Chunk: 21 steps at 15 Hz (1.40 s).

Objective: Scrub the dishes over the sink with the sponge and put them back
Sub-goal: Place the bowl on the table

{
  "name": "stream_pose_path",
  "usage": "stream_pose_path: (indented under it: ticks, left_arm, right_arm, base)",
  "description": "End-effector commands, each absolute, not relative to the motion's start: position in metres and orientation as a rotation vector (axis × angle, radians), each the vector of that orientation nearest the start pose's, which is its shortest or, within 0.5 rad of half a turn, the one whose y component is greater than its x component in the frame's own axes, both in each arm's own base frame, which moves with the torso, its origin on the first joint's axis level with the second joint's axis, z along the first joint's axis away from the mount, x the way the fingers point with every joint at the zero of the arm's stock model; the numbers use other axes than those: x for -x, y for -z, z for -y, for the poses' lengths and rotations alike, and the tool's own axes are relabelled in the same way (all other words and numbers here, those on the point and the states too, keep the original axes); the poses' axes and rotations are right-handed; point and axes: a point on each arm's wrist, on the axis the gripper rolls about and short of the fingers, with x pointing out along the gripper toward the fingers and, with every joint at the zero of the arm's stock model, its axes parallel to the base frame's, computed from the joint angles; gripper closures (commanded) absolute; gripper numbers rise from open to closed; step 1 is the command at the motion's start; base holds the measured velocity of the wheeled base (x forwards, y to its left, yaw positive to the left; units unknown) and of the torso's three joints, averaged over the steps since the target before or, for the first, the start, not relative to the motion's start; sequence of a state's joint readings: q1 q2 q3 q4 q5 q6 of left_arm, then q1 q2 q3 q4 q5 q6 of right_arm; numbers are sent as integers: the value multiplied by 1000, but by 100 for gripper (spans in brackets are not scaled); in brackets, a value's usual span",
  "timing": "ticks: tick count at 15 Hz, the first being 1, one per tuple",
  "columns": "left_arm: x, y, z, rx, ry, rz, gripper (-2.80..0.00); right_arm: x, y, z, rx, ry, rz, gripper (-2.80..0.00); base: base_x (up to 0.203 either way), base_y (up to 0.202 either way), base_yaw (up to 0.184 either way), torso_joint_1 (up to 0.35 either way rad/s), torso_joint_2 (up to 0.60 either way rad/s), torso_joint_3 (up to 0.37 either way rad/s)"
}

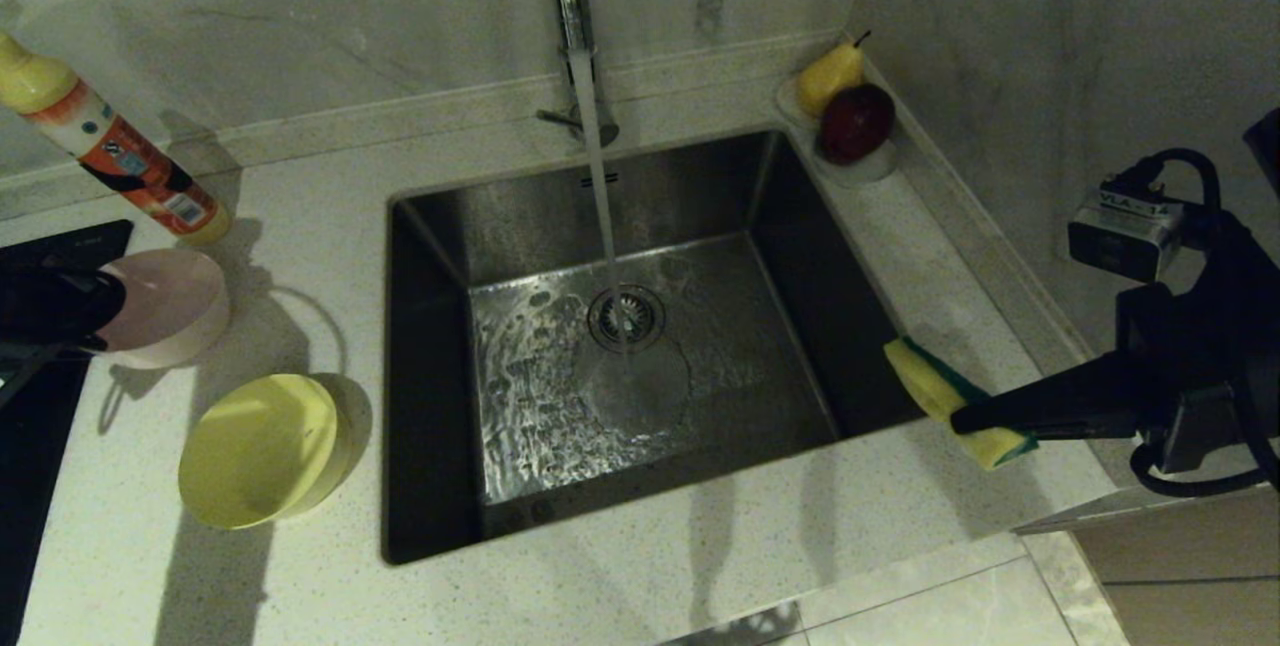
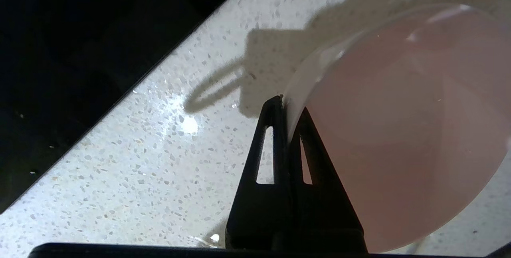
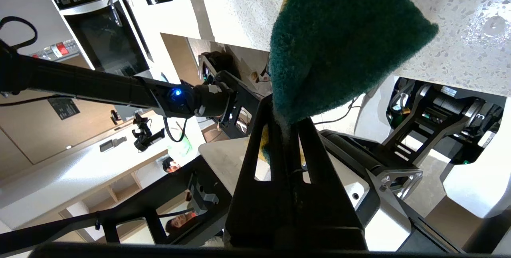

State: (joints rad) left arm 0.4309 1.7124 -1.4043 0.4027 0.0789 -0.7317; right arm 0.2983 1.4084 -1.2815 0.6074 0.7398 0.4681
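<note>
Left claw (image 1: 100,311) at the far left of the bench (image 1: 300,186), fingers pinched tight on the rim of the pink bowl (image 1: 170,306); bowl tilted, just beside the black cooktop (image 1: 40,426). In the left wrist view the rim sits clamped between the two fingers (image 2: 275,130).

Yellow bowl (image 1: 262,451) stands upright on the bench, left of the sink (image 1: 800,306), near the pink one but apart from it.

Right claw (image 1: 965,418) at the sink's right edge, closed on the sponge (image 1: 935,381), green side showing in the right wrist view.

Tap (image 1: 572,16) running; water falls onto the drain strainer (image 1: 626,316).

Spray bottle (image 1: 110,151) back left. Pear (image 1: 828,76) and apple (image 1: 856,122) in the back right corner.
</note>
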Motion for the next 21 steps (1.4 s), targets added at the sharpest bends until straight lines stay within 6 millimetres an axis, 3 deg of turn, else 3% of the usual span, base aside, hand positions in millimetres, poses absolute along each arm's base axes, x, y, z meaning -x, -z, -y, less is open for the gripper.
stream_pose_path:
  ticks: [1,6,9,10,15,17,21]
  left_arm:
    - [-288,-236,-136,818,-750,-541,0]
    - [-292,-224,-148,823,-777,-543,0]
    - [-290,-227,-148,823,-775,-532,0]
    - [-288,-230,-148,813,-769,-525,-280]
    - [-275,-256,-147,809,-755,-433,-280]
    - [-263,-284,-141,799,-726,-348,-280]
    - [-216,-339,-115,730,-663,-195,-280]
  right_arm:
    - [-192,-285,-73,-581,-796,-968,0]
    - [-190,-286,-70,-594,-807,-965,0]
    - [-190,-288,-70,-594,-815,-959,0]
    - [-190,-288,-70,-594,-814,-958,0]
    - [-189,-288,-70,-593,-817,-958,0]
    - [-189,-288,-70,-595,-816,-959,0]
    - [-190,-287,-70,-595,-815,-962,0]
  base:
    - [0,0,0,0,0,0]
    - [0,0,0,0,0,0]
    - [0,0,0,0,0,0]
    - [0,0,0,0,0,0]
    - [0,0,0,0,0,0]
    - [0,0,0,0,0,0]
    - [0,0,0,0,0,0]
